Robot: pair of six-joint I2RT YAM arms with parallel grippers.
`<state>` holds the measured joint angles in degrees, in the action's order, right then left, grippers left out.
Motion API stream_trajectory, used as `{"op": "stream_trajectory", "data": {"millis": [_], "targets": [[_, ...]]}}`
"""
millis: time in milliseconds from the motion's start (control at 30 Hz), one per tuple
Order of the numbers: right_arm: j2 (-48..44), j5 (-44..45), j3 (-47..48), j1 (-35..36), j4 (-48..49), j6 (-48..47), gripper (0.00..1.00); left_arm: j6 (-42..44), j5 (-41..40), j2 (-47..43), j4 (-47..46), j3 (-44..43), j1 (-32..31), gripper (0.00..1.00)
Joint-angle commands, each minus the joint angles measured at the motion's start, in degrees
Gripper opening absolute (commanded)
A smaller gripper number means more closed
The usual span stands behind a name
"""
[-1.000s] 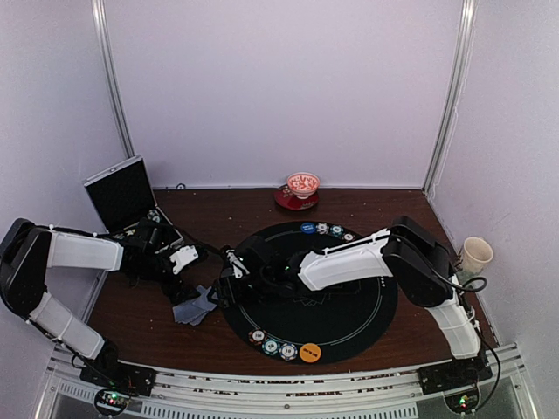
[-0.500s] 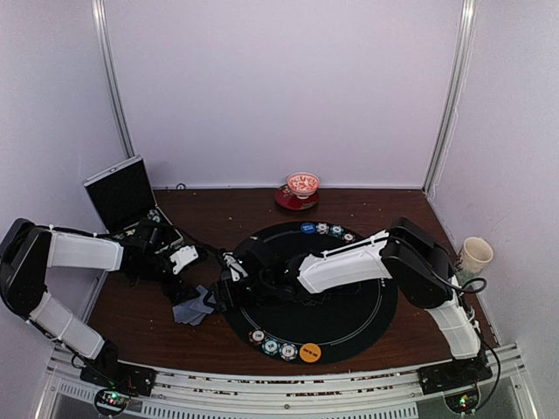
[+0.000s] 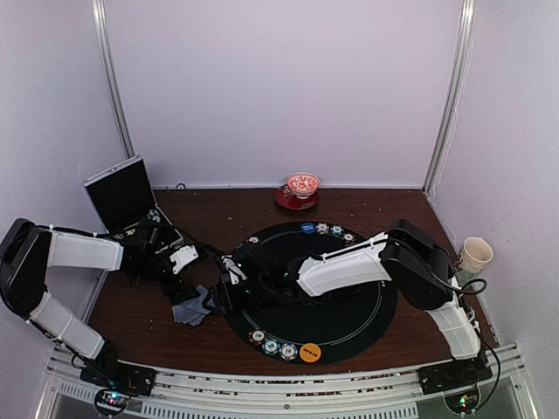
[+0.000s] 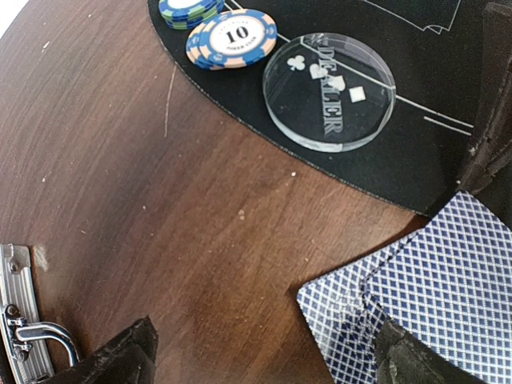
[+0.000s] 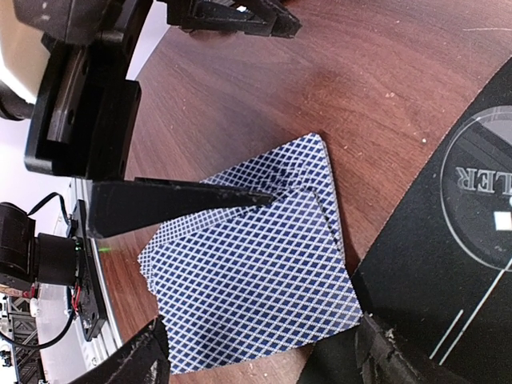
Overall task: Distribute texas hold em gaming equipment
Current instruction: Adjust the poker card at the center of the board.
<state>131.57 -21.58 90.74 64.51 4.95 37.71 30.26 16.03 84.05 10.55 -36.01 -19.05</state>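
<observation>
A small fanned pile of blue diamond-backed playing cards (image 3: 194,307) lies on the wood just left of the black mat; it also shows in the left wrist view (image 4: 428,308) and the right wrist view (image 5: 248,264). My right gripper (image 5: 260,360) is open and low over the cards, with one finger on each side of the pile; it also shows in the top view (image 3: 218,293). My left gripper (image 4: 264,366) is open at the pile's left edge, and one finger (image 5: 184,204) reaches over the cards. A clear dealer disc (image 4: 330,90) and striped chips (image 4: 232,36) lie on the mat's rim.
The black mat (image 3: 349,305) holds a far row of chips with a blue disc (image 3: 307,228) and a near row with an orange disc (image 3: 310,353). An open black case (image 3: 120,194) stands at the back left. A red-and-white bowl (image 3: 303,185) and a paper cup (image 3: 476,255) stand further off.
My right gripper has moved a little to the left, closer over the cards. The left arm and the cards have hardly moved.
</observation>
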Motion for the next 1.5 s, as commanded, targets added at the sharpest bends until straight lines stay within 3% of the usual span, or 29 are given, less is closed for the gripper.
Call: {"op": "stream_trajectory", "data": {"millis": [0, 967, 1467], "targets": [[-3.4, 1.0, -1.2, 1.0, 1.4, 0.2, 0.81, 0.0, -0.7, 1.0, 0.2, -0.8, 0.4, 0.98], [-4.1, 4.4, 0.0, 2.9, -0.8, -1.2, 0.82, -0.2, -0.5, 1.2, 0.2, -0.9, 0.3, 0.98], [-3.7, -0.6, -0.2, 3.7, 3.0, -0.5, 0.82, -0.2, -0.6, 1.1, 0.0, -0.7, 0.4, 0.98]]}}
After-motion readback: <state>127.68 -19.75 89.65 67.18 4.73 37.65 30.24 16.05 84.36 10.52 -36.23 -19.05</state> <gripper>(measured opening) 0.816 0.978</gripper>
